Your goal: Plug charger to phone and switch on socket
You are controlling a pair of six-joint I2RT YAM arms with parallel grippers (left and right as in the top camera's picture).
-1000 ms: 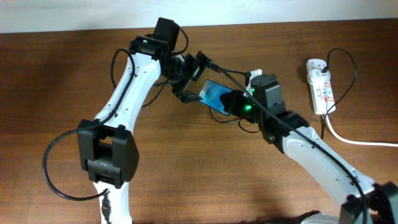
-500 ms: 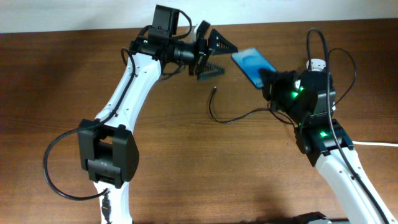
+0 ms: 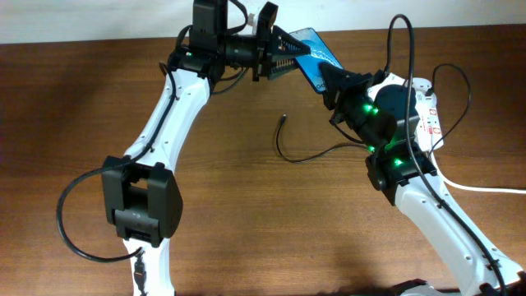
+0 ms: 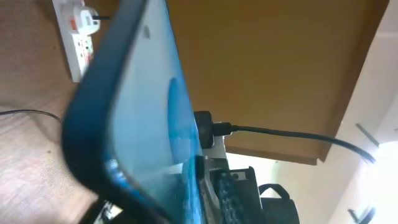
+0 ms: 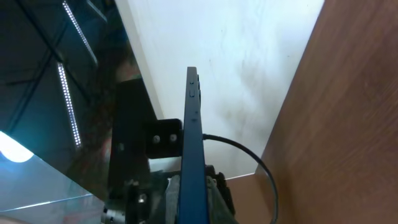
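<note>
Brown wooden table (image 3: 74, 107) filling most of the overhead frame. Near centre, thin black charger cable (image 3: 308, 156) curving across the wood, plug tip (image 3: 283, 119) lying free. At right edge, white power strip (image 3: 427, 111) flat on the wood, thick white cord (image 3: 481, 187) trailing toward the right border.

Robot lab or test bench indicated: two white arms mounted at brown wood-grain table (image 3: 74, 107), plain white wall (image 3: 82, 16) seen at 12 o'clock, white power strip (image 3: 427, 111) placed at 3 o'clock, LED strip lights (image 5: 68, 93) reflected in dark glass.
</note>
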